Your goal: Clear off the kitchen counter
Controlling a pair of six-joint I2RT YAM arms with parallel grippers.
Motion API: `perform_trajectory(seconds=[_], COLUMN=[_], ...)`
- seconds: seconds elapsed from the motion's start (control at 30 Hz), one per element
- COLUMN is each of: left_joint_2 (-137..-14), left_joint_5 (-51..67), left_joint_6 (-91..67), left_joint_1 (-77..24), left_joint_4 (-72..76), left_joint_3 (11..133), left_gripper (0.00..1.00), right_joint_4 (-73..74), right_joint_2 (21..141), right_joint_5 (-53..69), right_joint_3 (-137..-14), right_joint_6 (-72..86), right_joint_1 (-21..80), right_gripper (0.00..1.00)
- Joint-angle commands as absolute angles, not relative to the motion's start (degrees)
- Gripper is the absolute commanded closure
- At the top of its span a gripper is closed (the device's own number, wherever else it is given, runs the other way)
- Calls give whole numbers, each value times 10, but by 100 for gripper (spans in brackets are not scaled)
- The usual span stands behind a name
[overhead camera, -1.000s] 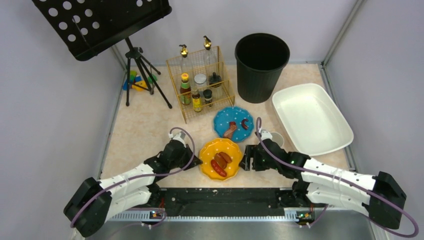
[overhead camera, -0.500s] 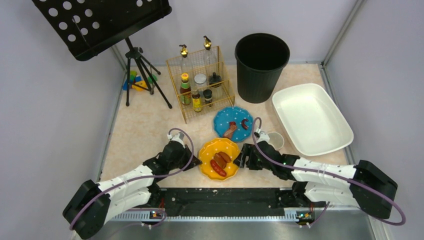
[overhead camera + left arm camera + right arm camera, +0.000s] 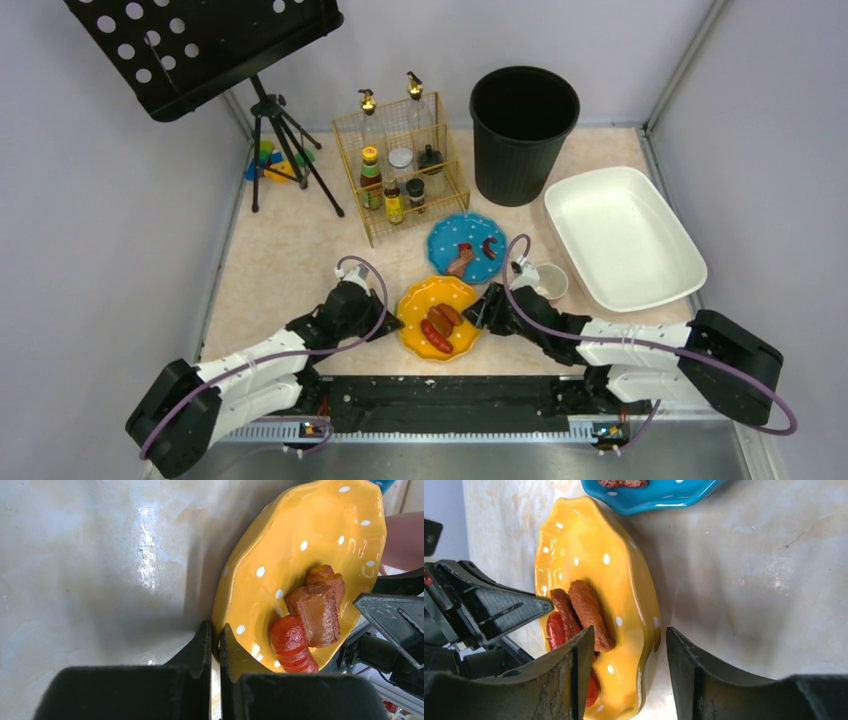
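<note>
A yellow dotted plate (image 3: 440, 318) with sausage pieces (image 3: 440, 325) sits on the beige marbled kitchen counter (image 3: 290, 255) near the front. My left gripper (image 3: 392, 322) is shut on the plate's left rim (image 3: 222, 630). My right gripper (image 3: 482, 318) is open, its jaws standing either side of the plate's right rim (image 3: 644, 630), one fingertip (image 3: 584, 645) over the food. A blue dotted plate (image 3: 467, 246) with food scraps lies just behind the yellow one.
A white cup (image 3: 550, 282) stands beside the right arm. A white tub (image 3: 622, 238) sits at right, a black bin (image 3: 524, 120) at the back, a wire rack of bottles (image 3: 402, 168) at back centre, and a stand's tripod (image 3: 285, 140) at left.
My right gripper has moved left to the yellow plate's right rim. The left gripper has stayed on the left rim.
</note>
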State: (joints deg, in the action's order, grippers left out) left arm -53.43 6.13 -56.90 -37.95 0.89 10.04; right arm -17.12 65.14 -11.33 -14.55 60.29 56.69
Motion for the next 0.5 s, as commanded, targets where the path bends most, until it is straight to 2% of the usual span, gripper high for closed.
perform_trajectory(seconds=[0.0,0.13,0.47], left_joint_2=[-551,-548,-553], left_joint_5=[38,39,41], left_joint_6=[-539,-539,-536], left_joint_1=[-376,-376,-376], left_joint_4=[-48,-48,-43], left_joint_3=[77,76,77], left_gripper=[100,100,100], right_joint_4=[-251,-284,-370], right_joint_2=[660,670,726], right_joint_5=[-151,-165,-156], right_joint_3=[-130,-122,-112], right_joint_6=[620,629,632], right_joint_1=[574,575,577], right_gripper=[49,54,59])
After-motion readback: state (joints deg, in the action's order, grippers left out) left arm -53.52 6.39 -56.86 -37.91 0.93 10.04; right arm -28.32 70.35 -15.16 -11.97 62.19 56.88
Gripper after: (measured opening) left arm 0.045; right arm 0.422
